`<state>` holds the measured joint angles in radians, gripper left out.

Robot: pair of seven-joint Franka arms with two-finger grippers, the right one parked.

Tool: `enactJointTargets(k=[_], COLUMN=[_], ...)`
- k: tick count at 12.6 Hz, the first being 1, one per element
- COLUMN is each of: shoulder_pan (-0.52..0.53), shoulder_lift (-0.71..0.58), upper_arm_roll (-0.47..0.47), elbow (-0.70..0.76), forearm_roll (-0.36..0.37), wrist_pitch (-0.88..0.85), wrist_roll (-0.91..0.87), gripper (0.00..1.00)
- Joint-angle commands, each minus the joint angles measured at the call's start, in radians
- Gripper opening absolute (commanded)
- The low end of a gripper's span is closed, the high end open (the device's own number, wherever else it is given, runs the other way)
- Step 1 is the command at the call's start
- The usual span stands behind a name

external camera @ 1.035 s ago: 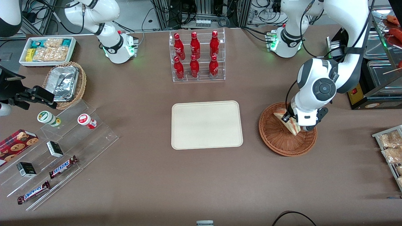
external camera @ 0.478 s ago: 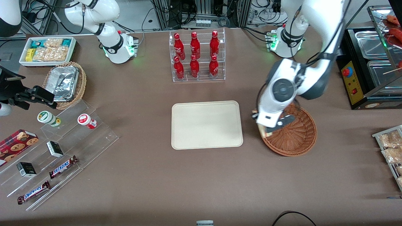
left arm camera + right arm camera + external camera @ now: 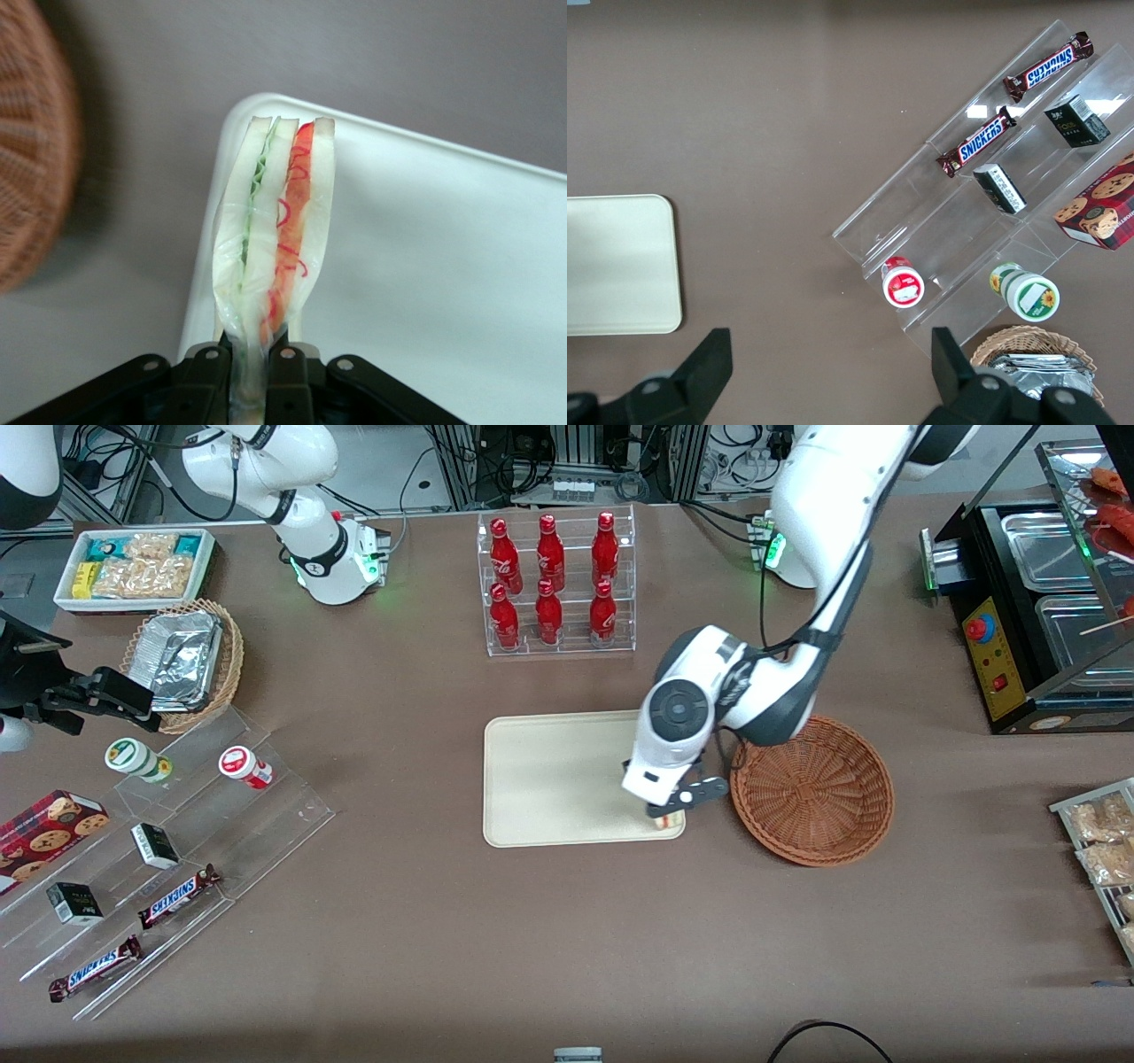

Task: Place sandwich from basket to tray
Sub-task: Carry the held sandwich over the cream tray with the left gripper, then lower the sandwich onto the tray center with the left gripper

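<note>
My left gripper [image 3: 671, 812] hangs over the corner of the cream tray [image 3: 558, 779] nearest the basket and the front camera. It is shut on the sandwich [image 3: 275, 230], a pale bread wedge in clear wrap with green and red filling, pinched at its narrow end between the black fingers [image 3: 205, 381]. In the front view only a small bit of the sandwich [image 3: 670, 821] shows under the wrist. The reddish-brown wicker basket [image 3: 811, 788] stands beside the tray, toward the working arm's end, with nothing in it. The tray also shows in the left wrist view [image 3: 425, 266] and the right wrist view [image 3: 616, 266].
A clear rack of red bottles [image 3: 555, 584] stands farther from the front camera than the tray. Toward the parked arm's end are a clear stepped stand with snacks [image 3: 159, 841], a tan basket with foil containers [image 3: 182, 660] and a white snack bin [image 3: 133, 567]. A black appliance [image 3: 1019, 629] stands near the basket.
My left gripper has carried the sandwich sideways and slightly down from above the basket to above the tray's corner. The basket now holds nothing.
</note>
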<state>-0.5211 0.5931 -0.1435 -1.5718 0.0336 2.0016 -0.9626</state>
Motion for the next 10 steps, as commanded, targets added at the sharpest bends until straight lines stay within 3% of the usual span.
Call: enactJointTargets(k=[1,6,10], shoulder_pan=[-0.071,-0.117,-0.135], shoulder_lift=[0.083,0.128,0.168], upper_arm_roll=[0.013,-0.017,-0.027], elbow=[0.116,0.151,0.151], forearm_roll=[-0.014,-0.067,-0.066], wrist_pitch=[-0.037,0.029,0.075], wrist_roll=[-0.051,-0.074,-0.094], gripper=[0.04,0.05,0.05])
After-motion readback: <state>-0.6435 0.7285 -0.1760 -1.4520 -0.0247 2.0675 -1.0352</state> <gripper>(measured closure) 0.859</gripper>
